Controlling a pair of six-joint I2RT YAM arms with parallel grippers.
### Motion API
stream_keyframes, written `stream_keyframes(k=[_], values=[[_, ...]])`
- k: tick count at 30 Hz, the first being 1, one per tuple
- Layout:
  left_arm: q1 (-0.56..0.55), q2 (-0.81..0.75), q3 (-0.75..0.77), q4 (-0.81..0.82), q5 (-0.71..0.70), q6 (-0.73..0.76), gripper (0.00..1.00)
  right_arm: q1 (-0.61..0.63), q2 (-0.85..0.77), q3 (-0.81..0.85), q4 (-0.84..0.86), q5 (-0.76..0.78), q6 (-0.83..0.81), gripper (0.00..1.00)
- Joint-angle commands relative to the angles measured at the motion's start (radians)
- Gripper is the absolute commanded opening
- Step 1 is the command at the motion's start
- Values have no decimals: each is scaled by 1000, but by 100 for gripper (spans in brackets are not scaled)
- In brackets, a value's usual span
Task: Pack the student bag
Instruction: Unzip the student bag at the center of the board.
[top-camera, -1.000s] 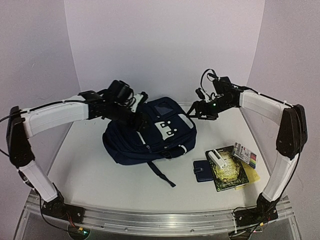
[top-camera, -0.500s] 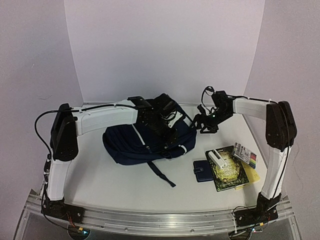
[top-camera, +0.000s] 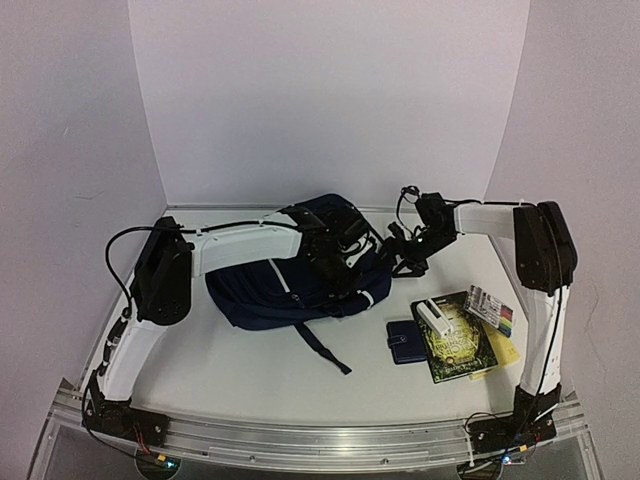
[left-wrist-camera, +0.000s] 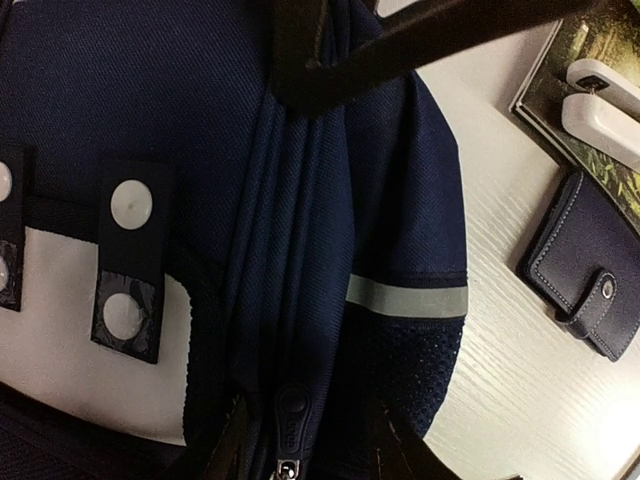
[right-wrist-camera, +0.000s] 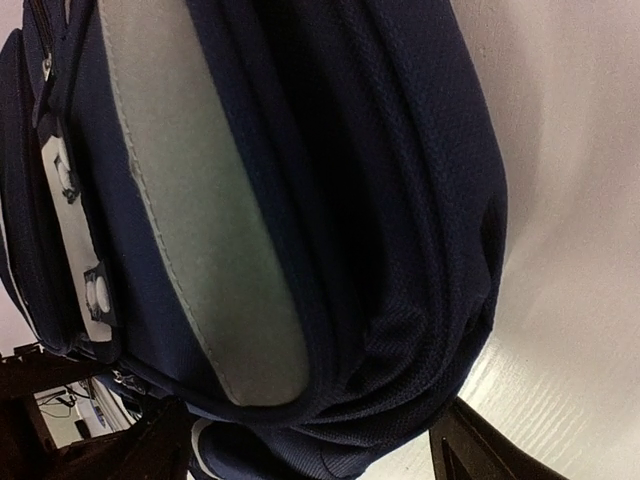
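The student bag (top-camera: 265, 290), navy with a white front patch, lies on its side in the middle of the table. My left arm reaches across it. In the left wrist view the left gripper (left-wrist-camera: 310, 450) stands partly open over the bag's (left-wrist-camera: 150, 90) zip seam. Its dark fingers (left-wrist-camera: 400, 455) straddle the black zipper pull (left-wrist-camera: 290, 425) without pinching it. My right gripper (top-camera: 405, 252) is at the bag's right end. In the right wrist view the right gripper (right-wrist-camera: 315, 455) is wide open, with bunched navy fabric (right-wrist-camera: 400, 330) between its jaws.
Right of the bag lie a small navy wallet (top-camera: 405, 341), a dark book (top-camera: 462, 345) with a white object (top-camera: 433, 316) on it, a marker pack (top-camera: 490, 308) and a yellow sheet (top-camera: 503, 355). White walls close in at the back and sides.
My left arm has swung from the bag's left side across to its right end, and its jaws have narrowed. The right gripper has dropped closer to the bag's right end.
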Motion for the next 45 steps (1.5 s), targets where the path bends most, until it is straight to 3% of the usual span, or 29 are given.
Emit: stream_keyframes(k=[1,5,11,22,33,42,45], values=[[2,23,62,1,-97,9,41,-3,17,30,27,-39,21,81],[1,57,107,-36,-117,13,41,-3,23,30,36,-49,33,81],[-28,21,70,-20,-60,38,30,-3,33,29,43,-45,41,79],[-40,24,129,-136,-50,-18,23,-3,31,29,52,-30,49,78],[-25,83,173,-162,-140,-54,26,-3,36,27,54,-32,51,78],[6,106,165,-148,-109,-50,26,-2,42,32,54,-36,53,78],[3,114,154,-135,-107,-44,32,3,51,34,54,-35,52,78]])
